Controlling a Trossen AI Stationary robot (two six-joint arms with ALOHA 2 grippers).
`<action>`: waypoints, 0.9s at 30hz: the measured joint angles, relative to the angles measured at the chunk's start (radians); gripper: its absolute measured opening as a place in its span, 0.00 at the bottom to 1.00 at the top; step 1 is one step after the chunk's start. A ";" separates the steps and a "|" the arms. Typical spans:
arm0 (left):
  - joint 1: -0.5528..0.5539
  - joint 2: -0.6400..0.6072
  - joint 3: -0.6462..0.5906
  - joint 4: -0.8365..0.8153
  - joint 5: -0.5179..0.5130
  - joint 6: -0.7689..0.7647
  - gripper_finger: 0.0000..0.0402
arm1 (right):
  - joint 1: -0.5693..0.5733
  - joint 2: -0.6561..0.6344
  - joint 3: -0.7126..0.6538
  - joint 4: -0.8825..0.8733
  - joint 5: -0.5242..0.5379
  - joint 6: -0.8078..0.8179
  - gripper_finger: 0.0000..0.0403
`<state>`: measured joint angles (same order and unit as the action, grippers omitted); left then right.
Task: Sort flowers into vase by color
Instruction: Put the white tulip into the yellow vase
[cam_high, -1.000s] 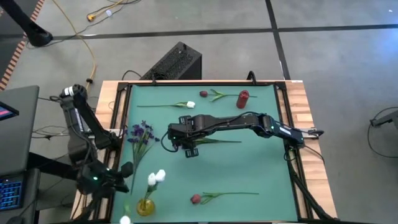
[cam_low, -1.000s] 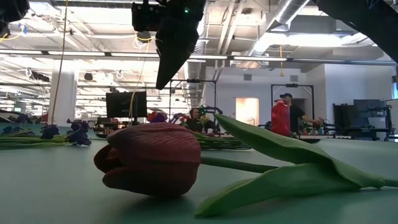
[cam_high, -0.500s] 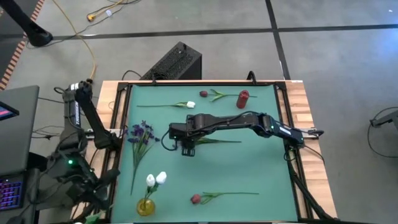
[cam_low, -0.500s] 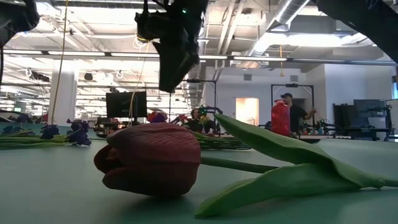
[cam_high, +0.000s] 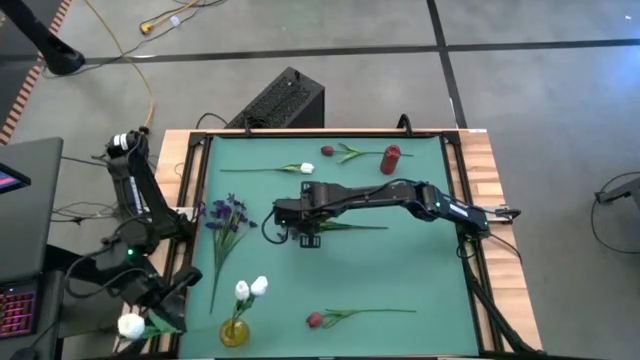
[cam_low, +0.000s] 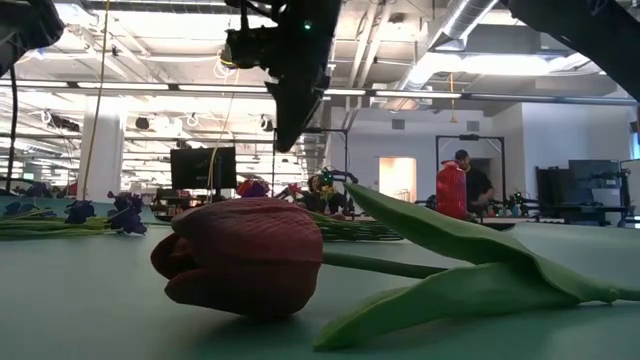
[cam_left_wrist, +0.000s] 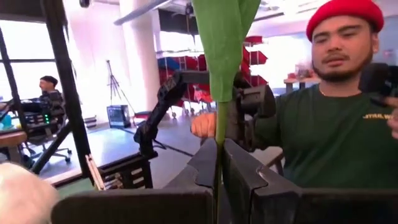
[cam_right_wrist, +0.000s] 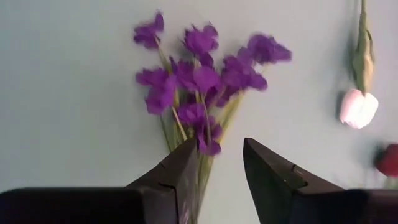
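My left gripper (cam_high: 152, 318) is beyond the table's left near corner, shut on a white tulip (cam_high: 130, 325). A yellow vase (cam_high: 235, 331) stands by the near edge with two white tulips (cam_high: 250, 288) in it. Purple sprigs (cam_high: 225, 213) lie flat at the table's left. My right gripper (cam_high: 278, 213) hovers open over the table's middle, its fingers pointing at the sprigs (cam_right_wrist: 199, 81). A white tulip (cam_high: 305, 168) and a dark red one (cam_high: 327, 151) lie near the far edge. Another red tulip (cam_low: 245, 255) lies near the near edge. My left gripper pinches the white tulip's green stem (cam_left_wrist: 217, 149) between its two fingers. The stem runs along the fingers, and a green leaf (cam_left_wrist: 222, 37) sticks out past their tips. The white head (cam_left_wrist: 18, 194) is back near the wrist. The flower is lifted clear of the table.
A red vase (cam_high: 390, 158) stands near the far edge. A green stem (cam_high: 350, 226) lies under my right arm. A person (cam_left_wrist: 323, 124) in a red cap stands beyond the table. A black box (cam_high: 280, 100) sits on the floor behind the far edge.
My left arm has swung away from the yellow vase toward the table's left, carrying the white tulip out past the left near corner. My right gripper has shifted slightly over the table's middle and stayed open.
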<state>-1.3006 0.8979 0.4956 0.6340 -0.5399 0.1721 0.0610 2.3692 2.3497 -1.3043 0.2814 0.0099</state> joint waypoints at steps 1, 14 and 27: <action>0.000 0.005 -0.011 0.019 -0.003 -0.001 0.00 | 0.003 0.000 0.000 -0.014 0.035 0.000 0.37; 0.000 0.239 -0.043 0.301 -0.043 -0.025 0.00 | 0.019 -0.399 -0.568 0.428 0.134 0.071 0.06; 0.000 0.256 -0.043 0.288 -0.111 0.001 0.00 | 0.132 -0.685 -1.125 1.335 0.110 -0.016 0.05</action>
<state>-1.3010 1.1542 0.4522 0.9221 -0.6511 0.1735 0.1934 1.6843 1.2251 0.0306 0.3916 -0.0065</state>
